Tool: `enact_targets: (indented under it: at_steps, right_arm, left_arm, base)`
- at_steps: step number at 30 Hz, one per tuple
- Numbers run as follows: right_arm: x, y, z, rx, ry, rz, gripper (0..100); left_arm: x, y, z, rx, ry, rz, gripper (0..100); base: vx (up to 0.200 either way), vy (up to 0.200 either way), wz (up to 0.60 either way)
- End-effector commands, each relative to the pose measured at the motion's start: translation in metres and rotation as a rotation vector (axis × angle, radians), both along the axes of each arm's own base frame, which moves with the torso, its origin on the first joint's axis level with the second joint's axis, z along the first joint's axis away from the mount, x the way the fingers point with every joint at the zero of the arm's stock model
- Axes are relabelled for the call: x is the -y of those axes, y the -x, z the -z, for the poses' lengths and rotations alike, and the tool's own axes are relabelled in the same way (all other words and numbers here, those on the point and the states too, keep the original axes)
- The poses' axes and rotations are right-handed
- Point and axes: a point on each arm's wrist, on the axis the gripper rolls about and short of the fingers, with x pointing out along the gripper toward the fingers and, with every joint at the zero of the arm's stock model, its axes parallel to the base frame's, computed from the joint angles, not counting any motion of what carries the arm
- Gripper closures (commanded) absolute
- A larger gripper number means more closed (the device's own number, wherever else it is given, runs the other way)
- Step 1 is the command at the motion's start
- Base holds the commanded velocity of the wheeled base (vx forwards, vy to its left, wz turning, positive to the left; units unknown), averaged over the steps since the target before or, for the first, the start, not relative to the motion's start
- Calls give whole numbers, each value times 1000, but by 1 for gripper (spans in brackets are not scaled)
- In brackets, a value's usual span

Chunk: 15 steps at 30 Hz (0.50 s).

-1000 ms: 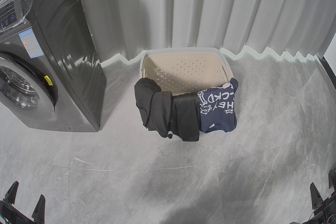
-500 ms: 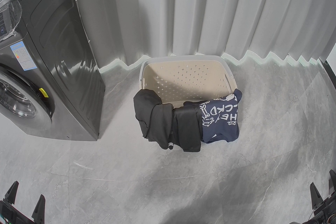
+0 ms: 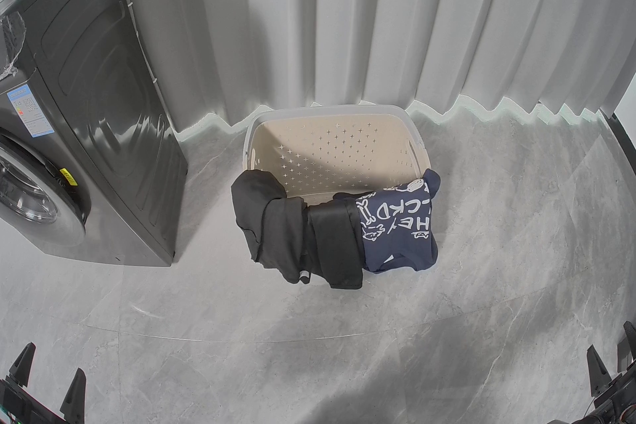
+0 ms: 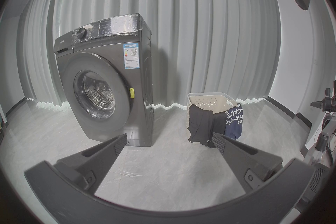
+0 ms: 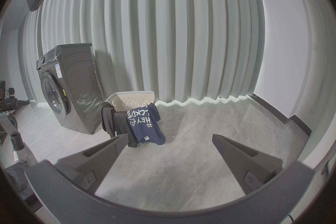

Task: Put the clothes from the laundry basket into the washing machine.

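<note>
1. Only the viewpoint has shifted since a second ago: the whole head view has slid, while basket and machine keep their places on the floor.
2. Black clothes (image 3: 291, 233) and a navy shirt (image 3: 397, 226) hang over the front rim of the laundry basket (image 3: 331, 112), easy to pinch from outside.
3. Near the basket's left side stands the washing machine (image 3: 99, 114), its round door apparently shut.
4. The left gripper (image 4: 168, 137) and right gripper (image 5: 169, 137) hang low, well short of the basket, fingers spread and empty, ready for a first grab.
</note>
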Motion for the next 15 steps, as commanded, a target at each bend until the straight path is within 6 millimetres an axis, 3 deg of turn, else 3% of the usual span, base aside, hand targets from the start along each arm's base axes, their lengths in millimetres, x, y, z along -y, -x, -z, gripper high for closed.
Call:
enact_targets:
  at_steps: [1, 5, 15]
  right_arm:
    - [0, 0, 5, 1, 0, -1, 0]
    - [0, 0, 5, 1, 0, -1, 0]
    - [0, 0, 5, 1, 0, -1, 0]
  left_arm:
    - [0, 0, 5, 2, 1, 0, 0]
    - [0, 0, 5, 2, 1, 0, 0]
    - [0, 0, 5, 2, 6, 0, 0]
  base:
    - [0, 0, 0]
    - [0, 0, 0]
    - [200, 0, 0]
